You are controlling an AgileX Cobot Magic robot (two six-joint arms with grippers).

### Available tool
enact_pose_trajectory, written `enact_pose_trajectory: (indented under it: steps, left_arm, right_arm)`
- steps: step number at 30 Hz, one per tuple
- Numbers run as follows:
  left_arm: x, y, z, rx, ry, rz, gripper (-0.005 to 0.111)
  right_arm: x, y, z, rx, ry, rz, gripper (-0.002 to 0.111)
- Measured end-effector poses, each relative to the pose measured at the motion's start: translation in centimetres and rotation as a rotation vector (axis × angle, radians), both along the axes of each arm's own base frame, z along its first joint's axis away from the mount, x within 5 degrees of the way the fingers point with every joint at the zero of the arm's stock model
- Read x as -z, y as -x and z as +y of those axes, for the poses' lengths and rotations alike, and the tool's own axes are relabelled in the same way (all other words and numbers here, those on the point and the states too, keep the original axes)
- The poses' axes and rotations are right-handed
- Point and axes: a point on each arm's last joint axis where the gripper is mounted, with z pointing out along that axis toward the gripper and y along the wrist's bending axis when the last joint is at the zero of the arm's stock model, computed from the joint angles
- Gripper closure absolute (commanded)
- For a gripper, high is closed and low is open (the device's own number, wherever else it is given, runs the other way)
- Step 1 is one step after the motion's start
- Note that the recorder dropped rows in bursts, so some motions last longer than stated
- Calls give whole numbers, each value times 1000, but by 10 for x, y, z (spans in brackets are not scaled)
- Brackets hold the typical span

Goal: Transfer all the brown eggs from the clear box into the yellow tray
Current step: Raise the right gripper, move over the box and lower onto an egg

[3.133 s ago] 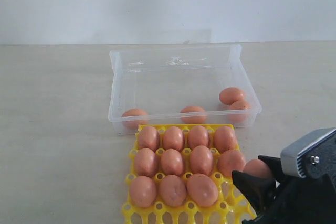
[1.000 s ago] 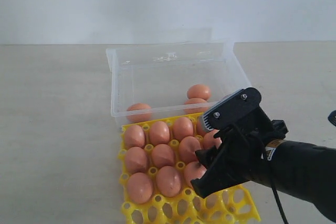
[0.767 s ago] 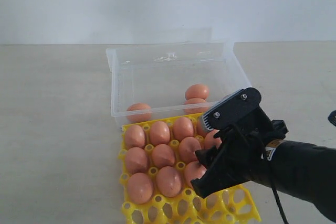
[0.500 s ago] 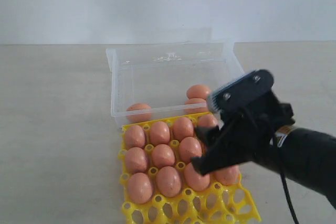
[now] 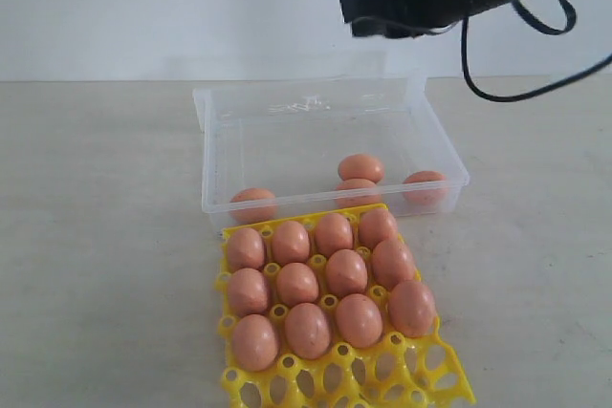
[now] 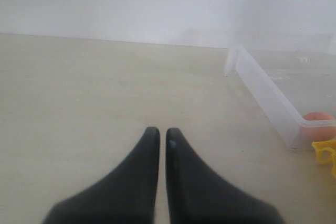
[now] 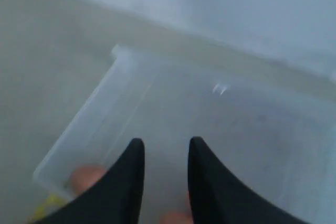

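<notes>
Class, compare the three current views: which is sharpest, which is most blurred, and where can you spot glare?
Exterior view: sharpest, with the eggs and tray crisp and small white glints on the far wall of the box. Right wrist view: most blurred, with the box smeared and the right gripper soft. Left wrist view: even light, with the left gripper soft-edged close to the lens.

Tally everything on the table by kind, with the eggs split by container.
brown eggs in the yellow tray: 12
brown eggs in the clear box: 4
yellow tray: 1
clear box: 1
Total: 18 things, 16 of them eggs
</notes>
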Motion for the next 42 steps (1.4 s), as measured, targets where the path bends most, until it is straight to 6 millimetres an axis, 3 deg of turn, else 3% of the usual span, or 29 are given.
enact_pose_trajectory:
  steps: [3,6,10,13,17,22,27,29,35,37,40,42]
  left_arm:
    - [0,0,0,0,0,0,103]
    - [0,0,0,0,0,0,103]
    - [0,0,0,0,0,0,103]
    - [0,0,0,0,0,0,103]
    - [0,0,0,0,0,0,103]
    - [0,0,0,0,0,0,103]
    - [0,0,0,0,0,0,103]
    - [0,0,0,0,0,0,103]
    - [0,0,0,0,0,0,103]
    - [0,0,0,0,0,0,103]
    - [0,0,0,0,0,0,103]
    - [0,0,0,0,0,0,103]
  right_arm:
    - [25,-21,2,-246,120,248,72]
    - [48,-38,-1,-363,287,347,63]
    - [65,-63,-2,-335,353,268,60]
    - [62,-74,0,-278,323,182,60]
    - [60,-73,2,-283,297,187,60]
    - [75,-69,11,-417,399,201,60]
    - [122,-70,45,-639,725,135,60]
    - [137,-73,47,-652,752,150,60]
    - [158,-79,39,-563,816,204,60]
    - [167,-81,38,-546,823,212,67]
    - [168,-83,39,-530,819,200,103]
    - [168,-84,39,-529,819,196,108]
